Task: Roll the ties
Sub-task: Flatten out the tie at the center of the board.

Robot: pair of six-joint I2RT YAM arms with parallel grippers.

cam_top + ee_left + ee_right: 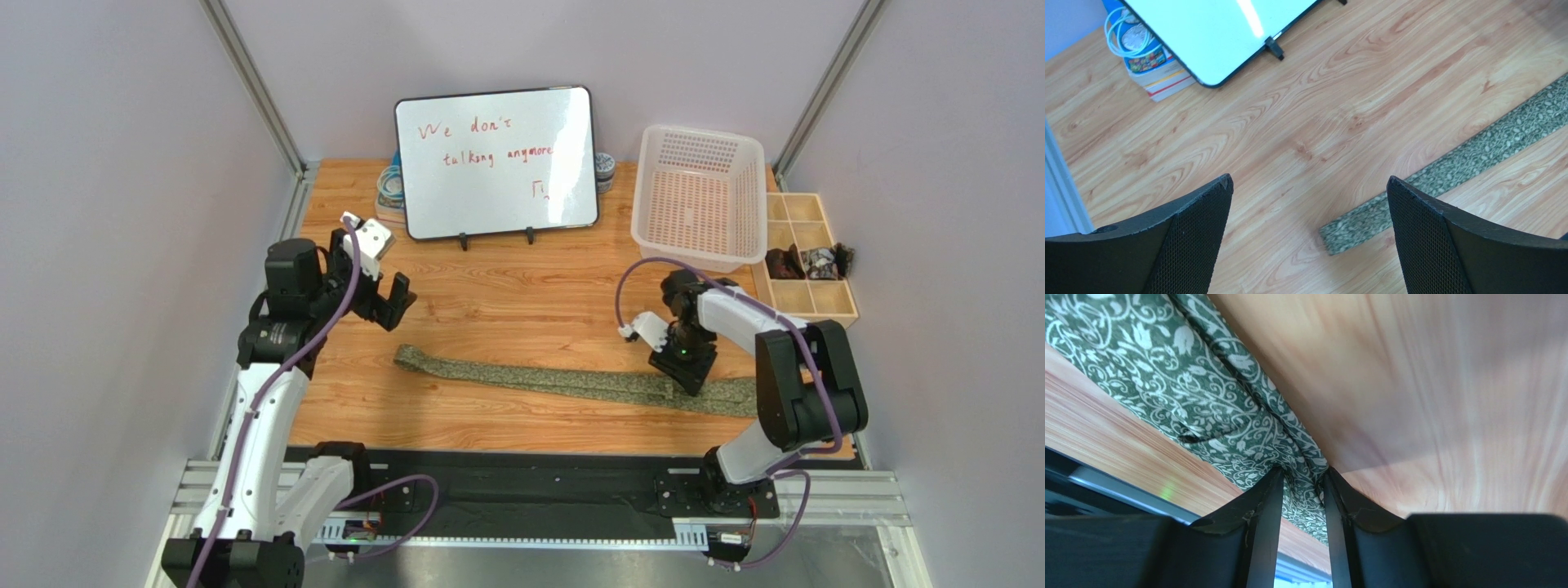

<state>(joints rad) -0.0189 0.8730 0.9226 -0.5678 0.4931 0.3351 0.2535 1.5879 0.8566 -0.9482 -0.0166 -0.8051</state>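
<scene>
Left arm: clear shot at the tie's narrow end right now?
Probably yes. The left tool is open and hovers near the narrow end of the tie, which lies flat with nothing between them. The right tool pinches the tie far along, out of the way.

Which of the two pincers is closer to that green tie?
Right. The right pincer is on the tie near its wider end, pinching a fold. The left pincer hangs open near the narrow end, not touching.

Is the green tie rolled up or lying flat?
Lying flat, unrolled: the tie stretches full length across the table; the right gripper pinches a fold.
</scene>
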